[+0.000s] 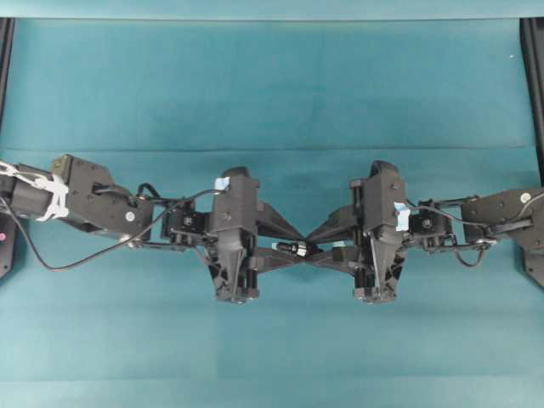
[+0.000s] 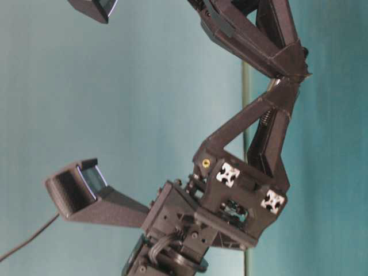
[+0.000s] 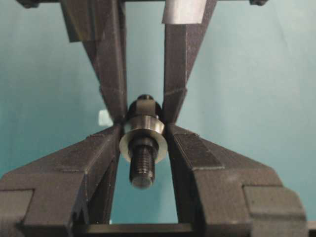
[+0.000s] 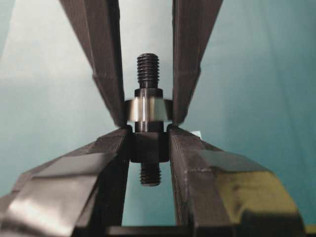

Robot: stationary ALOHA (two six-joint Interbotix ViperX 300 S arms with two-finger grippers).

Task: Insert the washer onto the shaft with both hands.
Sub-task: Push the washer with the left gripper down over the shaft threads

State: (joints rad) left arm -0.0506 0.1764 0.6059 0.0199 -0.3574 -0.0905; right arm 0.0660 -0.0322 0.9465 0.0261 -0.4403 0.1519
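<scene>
The two grippers meet tip to tip above the middle of the table, left gripper [image 1: 287, 249] facing right gripper [image 1: 313, 246]. In the left wrist view, my left gripper [image 3: 144, 132] is shut on the silver washer [image 3: 143, 140]. The shaft [image 3: 142, 165] passes through the washer's hole, threaded end toward the camera. In the right wrist view, my right gripper [image 4: 148, 134] is shut on the shaft's [image 4: 148, 148] thick dark collar. The washer [image 4: 147, 109] sits on the shaft just past that collar, between the left fingers [image 4: 111, 74]. The thread sticks out beyond it.
Teal cloth [image 1: 272, 85] covers the table. Black frame rails [image 1: 534, 76] run along the left and right edges. A cable [image 1: 76, 259] loops off the left arm. A pale tape scrap [image 3: 103, 117] lies on the cloth below the grippers.
</scene>
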